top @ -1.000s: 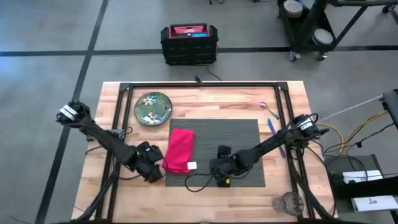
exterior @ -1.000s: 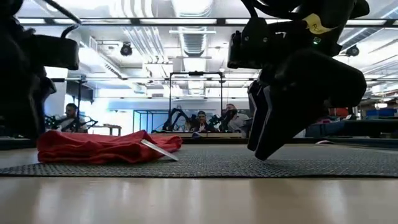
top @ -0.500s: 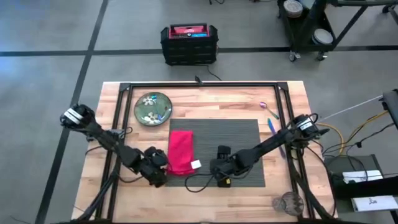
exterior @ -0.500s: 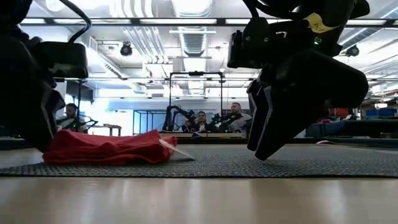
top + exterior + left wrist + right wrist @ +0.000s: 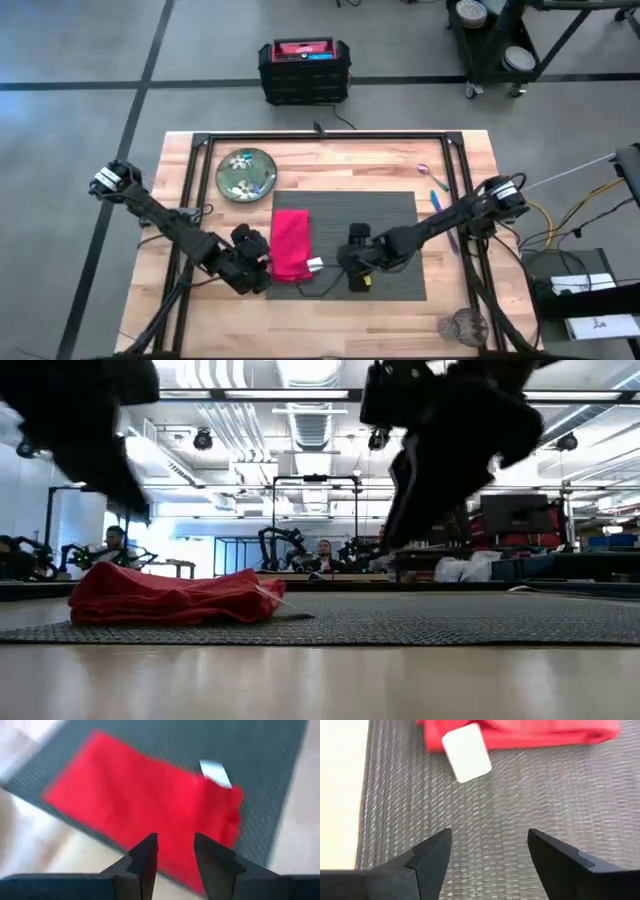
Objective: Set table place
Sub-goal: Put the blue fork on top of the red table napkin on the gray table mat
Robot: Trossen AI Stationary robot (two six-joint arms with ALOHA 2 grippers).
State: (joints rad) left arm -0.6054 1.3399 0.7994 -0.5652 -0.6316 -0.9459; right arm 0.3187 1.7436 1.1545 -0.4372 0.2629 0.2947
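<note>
Changes since the earlier frames: in the low view both grippers are seen lifted clear of the placemat (image 5: 345,243), where half a second ago they stood down at mat level. In the high view the right gripper (image 5: 352,266) is shifted slightly toward the napkin (image 5: 291,243); the napkin itself is unmoved over the last half second.

Items counted:
- One desk (image 5: 330,163) of light wood planks.
- One dark grey ribbed placemat, laid at the desk's centre.
- One red napkin, lying folded along the placemat's left edge, with a white tag (image 5: 466,752) shown at its near end.
- One green flowered plate (image 5: 246,173), set on bare wood beyond the placemat's far left corner, apart from it.
- Utensils (image 5: 436,193), thin, blue and purple, laid right of the placemat; their number cannot be told.
- One clear glass (image 5: 463,324), at the near right corner of the desk.
- Left gripper (image 5: 174,862): held above the napkin's near left side, jaws parted narrowly, nothing held.
- Right gripper: held above the placemat beside the tag, jaws spread wide, nothing held.
</note>
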